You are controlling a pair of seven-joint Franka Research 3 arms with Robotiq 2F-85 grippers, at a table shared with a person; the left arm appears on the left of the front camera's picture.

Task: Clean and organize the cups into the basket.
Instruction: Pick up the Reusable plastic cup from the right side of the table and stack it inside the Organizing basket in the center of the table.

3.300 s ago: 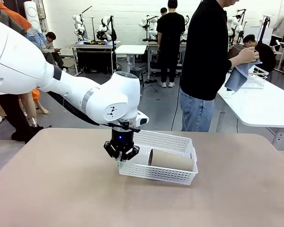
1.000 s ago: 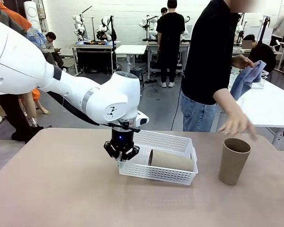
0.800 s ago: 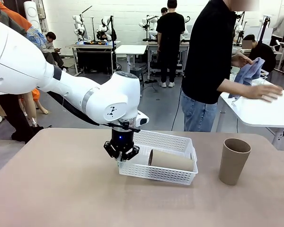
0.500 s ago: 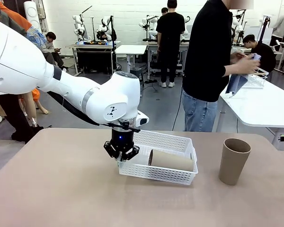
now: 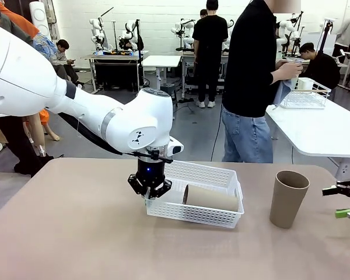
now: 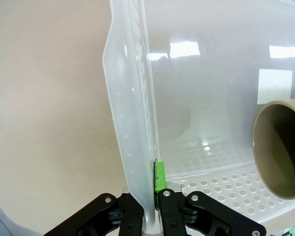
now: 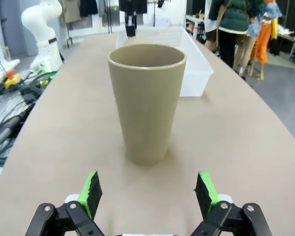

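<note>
The white lattice basket (image 5: 193, 215) sits mid-table, and one taupe-brown cup (image 5: 213, 198) lies on its side inside it. My left gripper (image 5: 149, 192) is shut on the basket's left wall. In the left wrist view, my left gripper (image 6: 152, 192) pinches that wall (image 6: 132, 123), with the lying cup's mouth (image 6: 281, 147) at right. A second taupe-brown cup (image 5: 287, 198) stands upright on the table to the right of the basket. My right gripper (image 5: 347, 201) is open at the right edge, level with it. In the right wrist view, my right gripper (image 7: 148, 191) faces that cup (image 7: 146, 103) with a gap between; the basket (image 7: 194, 64) lies beyond.
A person (image 5: 251, 81) stands at the far side, turned toward a white side table (image 5: 321, 131), hands busy with a cloth. A white wire basket (image 5: 303, 96) sits on that table. Bare table surface lies in front of the basket and around the upright cup.
The person's hand left the upright cup and they turned to the side table. My right gripper has come into view at the right edge. The left arm and basket have not moved.
</note>
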